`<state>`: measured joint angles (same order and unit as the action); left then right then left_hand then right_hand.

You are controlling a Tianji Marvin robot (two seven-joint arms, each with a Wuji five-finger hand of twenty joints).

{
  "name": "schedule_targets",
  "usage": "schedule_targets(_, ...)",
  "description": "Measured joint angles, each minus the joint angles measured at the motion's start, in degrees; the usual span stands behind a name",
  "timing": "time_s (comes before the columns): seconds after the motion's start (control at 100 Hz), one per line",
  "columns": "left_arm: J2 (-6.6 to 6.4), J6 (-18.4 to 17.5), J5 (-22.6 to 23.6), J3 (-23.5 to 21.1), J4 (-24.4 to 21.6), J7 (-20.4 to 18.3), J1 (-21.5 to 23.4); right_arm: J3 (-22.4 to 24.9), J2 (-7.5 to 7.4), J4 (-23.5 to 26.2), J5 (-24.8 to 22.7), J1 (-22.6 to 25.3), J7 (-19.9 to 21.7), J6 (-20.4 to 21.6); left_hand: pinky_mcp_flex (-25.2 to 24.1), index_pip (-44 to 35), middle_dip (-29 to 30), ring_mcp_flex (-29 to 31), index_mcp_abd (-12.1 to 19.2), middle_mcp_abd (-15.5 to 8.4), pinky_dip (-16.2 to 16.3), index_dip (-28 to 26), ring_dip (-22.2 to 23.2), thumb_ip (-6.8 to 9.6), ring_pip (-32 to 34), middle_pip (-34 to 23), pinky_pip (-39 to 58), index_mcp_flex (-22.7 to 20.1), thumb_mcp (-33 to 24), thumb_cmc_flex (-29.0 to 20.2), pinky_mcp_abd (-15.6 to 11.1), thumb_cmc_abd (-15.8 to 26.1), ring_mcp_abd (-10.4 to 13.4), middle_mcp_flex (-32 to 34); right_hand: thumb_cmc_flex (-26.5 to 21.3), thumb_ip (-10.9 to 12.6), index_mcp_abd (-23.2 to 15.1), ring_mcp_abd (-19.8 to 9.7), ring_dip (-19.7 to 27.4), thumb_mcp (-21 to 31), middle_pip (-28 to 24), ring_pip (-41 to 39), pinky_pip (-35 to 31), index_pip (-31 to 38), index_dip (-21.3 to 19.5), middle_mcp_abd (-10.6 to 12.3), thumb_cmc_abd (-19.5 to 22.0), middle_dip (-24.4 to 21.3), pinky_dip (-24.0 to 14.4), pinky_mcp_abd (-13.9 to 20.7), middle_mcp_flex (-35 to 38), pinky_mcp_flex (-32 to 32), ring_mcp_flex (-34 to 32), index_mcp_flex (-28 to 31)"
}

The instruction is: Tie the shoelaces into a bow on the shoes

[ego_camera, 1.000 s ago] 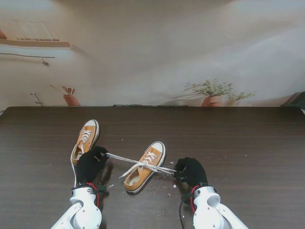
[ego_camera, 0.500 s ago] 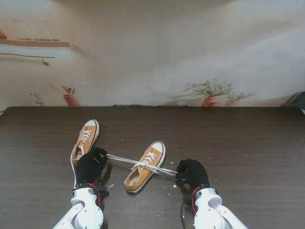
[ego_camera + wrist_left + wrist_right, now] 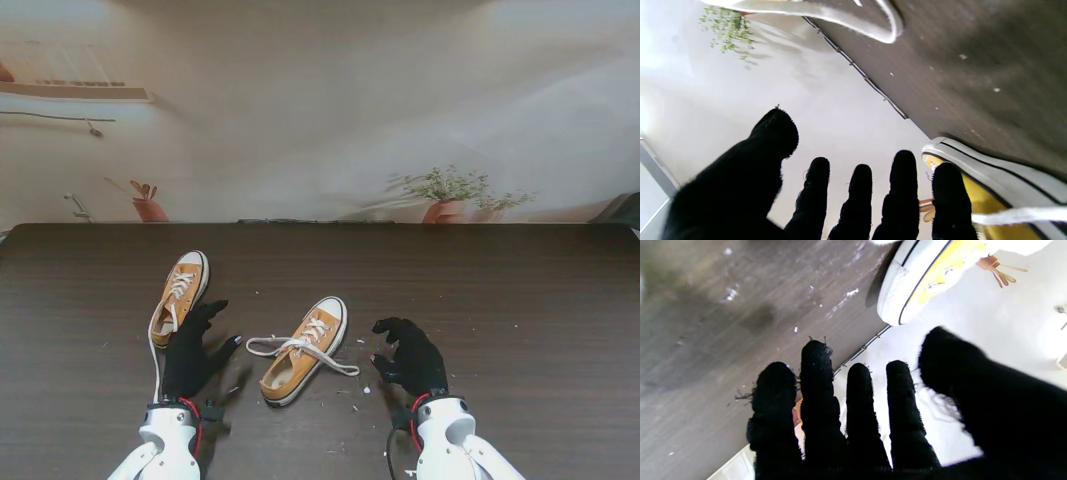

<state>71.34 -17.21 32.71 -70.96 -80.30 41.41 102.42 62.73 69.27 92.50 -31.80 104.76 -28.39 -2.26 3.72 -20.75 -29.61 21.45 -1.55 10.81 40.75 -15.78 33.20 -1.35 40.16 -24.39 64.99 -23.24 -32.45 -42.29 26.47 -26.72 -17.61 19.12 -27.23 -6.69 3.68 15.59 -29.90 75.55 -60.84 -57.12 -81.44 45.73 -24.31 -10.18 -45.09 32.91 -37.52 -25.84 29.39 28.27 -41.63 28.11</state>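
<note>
Two orange canvas shoes with white toes lie on the dark table. The nearer shoe (image 3: 304, 349) sits between my hands, its white laces (image 3: 270, 345) lying slack to both sides with a crossing over the tongue. The other shoe (image 3: 179, 296) lies to the left, beside my left hand (image 3: 190, 352), which is open with its black-gloved fingers spread and holds nothing. My right hand (image 3: 410, 357) is open too, to the right of the nearer shoe, apart from the lace end (image 3: 345, 368). The left wrist view shows spread fingers (image 3: 857, 196) and a shoe side (image 3: 993, 173). The right wrist view shows fingers (image 3: 857, 406) and a shoe toe (image 3: 907, 290).
Small white crumbs (image 3: 330, 405) dot the wooden table (image 3: 520, 300) near the shoes. A long lace (image 3: 156, 365) from the left shoe runs toward me past my left hand. The wall backdrop with printed plants stands behind the table's far edge.
Both hands have let go of the laces and opened. The laces, pulled taut between the hands before, now lie slack on the table. Both hands drew back slightly from the shoe.
</note>
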Motion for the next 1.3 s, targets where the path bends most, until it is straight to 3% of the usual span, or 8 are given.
schedule_targets(0.15, -0.99, -2.5, 3.8, -2.2, -4.2, -2.2, 2.8, -0.4, -0.67, 1.8, -2.2, 0.5, 0.4, 0.3, -2.5, 0.6, 3.2, -3.1, 0.0, -0.5, -2.4, 0.7, -1.6, 0.0, -10.1, 3.9, -10.2, 0.0, 2.9, 0.5, 0.0, 0.8, 1.2, -1.7, 1.8, -1.0, 0.0, 0.0, 0.0, -3.5, 2.4, 3.1, 2.2, -0.2, 2.0, 0.0, 0.1, -2.4, 0.0, 0.0, -0.6, -2.2, 1.5, -0.7)
schedule_targets(0.26, -2.36, -5.6, 5.8, -5.8, -7.6, -13.2, 5.0, -1.7, -1.3, 3.0, -3.1, 0.1, 2.1, 0.3, -4.0, 2.2, 4.8, -5.4, 0.0, -1.3, -3.2, 0.7, -4.1, 0.56, -17.8, 6.6, -18.1, -0.1, 6.3, 0.5, -2.3, 2.5, 2.6, -3.1, 3.4, -1.4, 0.0, -0.1, 0.3, -4.7, 3.5, 4.6, 3.3, -0.2, 2.3, 0.0, 1.0, -3.7, 0.0, 0.0, -0.7, -3.1, 2.0, -0.8)
schedule_targets(0.31, -3.27, -6.5, 5.5, -6.3, -7.9, -15.4, 5.4, -2.3, -1.53, 3.6, -3.1, -0.2, 3.5, 0.0, -4.2, 2.7, 5.4, -5.3, 0.0, -1.4, -3.2, 0.7, -5.0, 0.61, -20.3, 7.4, -20.8, -0.1, 6.7, 0.5, -2.3, 2.6, 2.7, -3.3, 3.5, -1.4, 0.0, -0.1, 0.5, -6.0, 4.4, 5.4, 4.0, -0.1, 2.9, 0.1, 1.4, -4.2, 0.1, 0.0, -1.9, -3.8, 2.7, -1.3)
schedule_targets(0.45, -4.35, -7.5, 5.1, -8.3, -8.7, -15.9, 7.2, -4.9, -2.35, 5.1, -7.6, -2.0, 5.3, -2.2, -4.3, 3.5, 6.5, -5.3, 0.0, -1.9, -3.2, 0.7, -6.1, 1.22, -24.5, 8.9, -25.0, -0.2, 8.8, 0.5, -2.3, 3.6, 3.1, -3.3, 4.1, -1.5, 0.0, -0.1, 2.4, -8.1, 6.6, 9.6, 9.4, -0.2, 3.0, 0.3, 2.4, -5.4, 2.1, 0.4, -3.4, -8.4, 5.2, -2.1)
schedule_targets(0.53, -4.71, -7.2, 7.9, -9.3, -10.0, -15.4, 8.8, -6.8, -2.69, 5.3, -8.7, -3.5, 5.4, -2.6, -4.3, 3.7, 6.7, -5.3, 0.0, -1.9, -3.1, 0.7, -6.1, 1.23, -25.7, 9.3, -25.6, -1.0, 8.9, 0.5, -2.3, 3.5, 3.1, -3.3, 4.1, -1.5, 0.0, -0.1, 4.6, -8.2, 8.6, 15.3, 14.3, -0.9, 3.0, 0.6, 3.2, -7.0, 4.5, 0.8, -4.1, -12.0, 6.6, -2.2)
schedule_targets(0.66, -5.0, -5.6, 9.2, -9.8, -12.7, -14.7, 11.1, -10.2, -2.88, 5.6, -8.8, -6.3, 6.3, -5.0, -4.3, 3.9, 6.7, -5.3, 0.0, -1.9, -2.8, 0.7, -6.2, 1.26, -25.9, 9.3, -25.6, -2.3, 9.6, 0.5, -2.3, 3.9, 3.1, -2.7, 4.7, -1.5, -0.1, -0.1, 7.5, -10.1, 12.0, 23.3, 22.4, -2.6, 3.6, 0.7, 3.9, -9.1, 8.4, 2.6, -6.0, -17.9, 9.5, -3.5)
schedule_targets(0.76, -5.07, -3.3, 9.6, -11.2, -15.2, -17.1, 12.5, -12.7, -2.92, 5.6, -10.6, -8.4, 7.7, -7.3, -4.2, 3.9, 6.7, -5.3, 0.0, -1.9, -2.4, 0.7, -6.2, 1.26, -26.0, 9.4, -25.7, -2.3, 9.6, 0.4, -2.3, 4.0, 3.1, -2.7, 4.7, -1.5, -0.1, -0.2, 9.4, -11.2, 13.6, 27.6, 26.8, -3.3, 4.3, 0.9, 4.6, -9.8, 11.2, 4.1, -7.1, -21.1, 11.6, -4.9)
schedule_targets(1.3, -5.67, 0.3, 10.1, -12.0, -13.7, -17.9, 12.1, -28.1, -1.78, -1.4, -15.5, -20.7, 8.7, -18.7, -3.6, 4.0, 6.7, -5.2, 0.0, -1.9, -1.7, 0.0, -6.2, 1.83, -26.0, 9.4, -26.3, -3.2, 10.1, -0.8, -2.3, 4.0, 3.1, -2.1, 7.5, -1.6, 1.4, -0.2, 13.8, -14.3, 20.6, 37.4, 31.3, -6.5, 7.8, 1.4, 6.0, -12.5, 15.6, 5.8, -11.9, -25.6, 15.8, -9.2)
